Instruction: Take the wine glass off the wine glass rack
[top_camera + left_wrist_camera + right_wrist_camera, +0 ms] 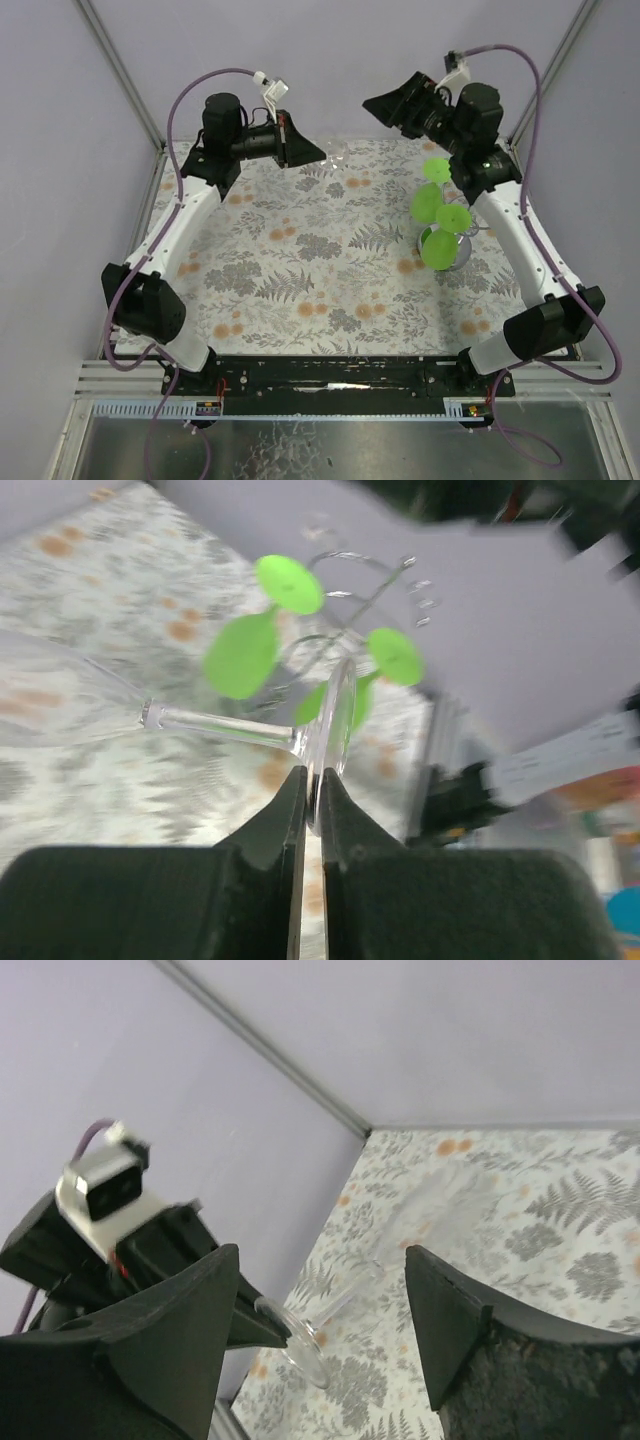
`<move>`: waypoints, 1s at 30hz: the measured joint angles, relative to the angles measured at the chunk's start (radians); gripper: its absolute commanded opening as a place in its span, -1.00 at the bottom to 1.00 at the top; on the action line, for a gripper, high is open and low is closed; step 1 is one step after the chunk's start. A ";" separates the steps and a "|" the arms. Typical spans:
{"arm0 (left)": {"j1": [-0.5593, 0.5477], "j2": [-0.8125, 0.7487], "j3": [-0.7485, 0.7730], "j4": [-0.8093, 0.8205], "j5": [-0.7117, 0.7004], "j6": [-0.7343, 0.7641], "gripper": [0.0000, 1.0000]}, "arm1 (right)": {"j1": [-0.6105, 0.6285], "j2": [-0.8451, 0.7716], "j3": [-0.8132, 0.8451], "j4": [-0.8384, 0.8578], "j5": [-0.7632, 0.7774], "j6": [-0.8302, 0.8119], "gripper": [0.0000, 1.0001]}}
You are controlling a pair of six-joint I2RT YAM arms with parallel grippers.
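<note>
The clear wine glass (220, 725) lies sideways in the air. My left gripper (312, 780) is shut on the rim of its round foot, with the stem and bowl pointing left. In the right wrist view the same glass (345, 1305) shows between the spread jaws of my right gripper (322, 1260), which is open and not touching it. The left gripper's fingertips (255, 1322) pinch the foot there. From above, the left gripper (316, 154) and right gripper (386, 104) face each other over the back of the table. The wine glass rack (452, 262), silver wire with green discs, stands at the right, apart from the glass.
Green discs (432, 203) sit on the rack's arms, beside the right arm's forearm. The rack (360, 590) shows blurred behind the held glass. A leaf-patterned cloth (300, 260) covers the table, and grey walls with metal frame posts enclose it.
</note>
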 measured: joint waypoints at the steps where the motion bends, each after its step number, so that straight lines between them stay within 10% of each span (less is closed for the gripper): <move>1: -0.005 -0.007 0.012 -0.048 -0.025 0.105 -1.00 | -0.014 0.001 0.039 -0.051 0.007 -0.018 0.53; 8: -0.127 -0.132 -0.083 -0.277 -0.294 0.824 -1.00 | -0.041 0.065 0.285 -0.302 -0.026 -0.102 0.96; 15: -0.276 -0.278 -0.394 -0.256 -0.521 1.349 -1.00 | -0.037 0.155 0.261 -0.419 -0.095 -0.109 0.98; 30: -0.353 -0.311 -0.564 -0.165 -0.703 1.814 -1.00 | 0.056 0.259 0.264 -0.585 -0.060 -0.183 0.98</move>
